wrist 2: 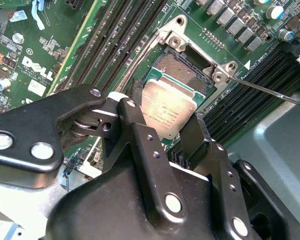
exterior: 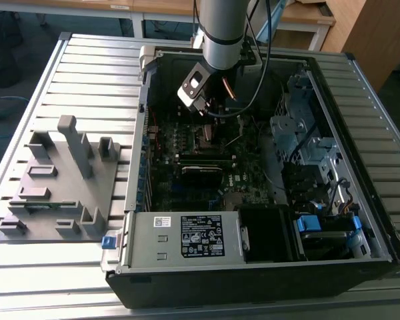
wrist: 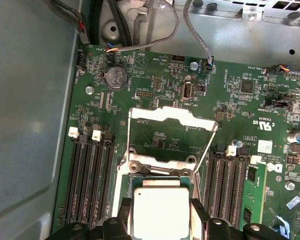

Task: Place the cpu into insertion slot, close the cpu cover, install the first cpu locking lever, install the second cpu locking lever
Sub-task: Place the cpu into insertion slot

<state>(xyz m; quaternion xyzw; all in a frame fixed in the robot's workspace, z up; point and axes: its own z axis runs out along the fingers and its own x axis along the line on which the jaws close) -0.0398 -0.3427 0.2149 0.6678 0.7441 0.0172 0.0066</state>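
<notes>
Plainly, the black metal pincer [wrist 2: 165, 120] is clenched on the square silver-topped cpu [wrist: 161, 210], poised just above the dark, silver-rimmed square insertion slot [wrist 2: 182, 75] and not yet seated, while the thin silvery windowed cpu cover [wrist: 175, 113] lies swung open and both wire locking levers [wrist 2: 270, 91] look unfastened.

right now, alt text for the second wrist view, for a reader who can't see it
The black gripper grips a silvery square cpu by two opposite edges, just over the open insertion slot, whose dark contact field shows past the chip. Around it lies a green circuit board with long black memory slots.
</notes>
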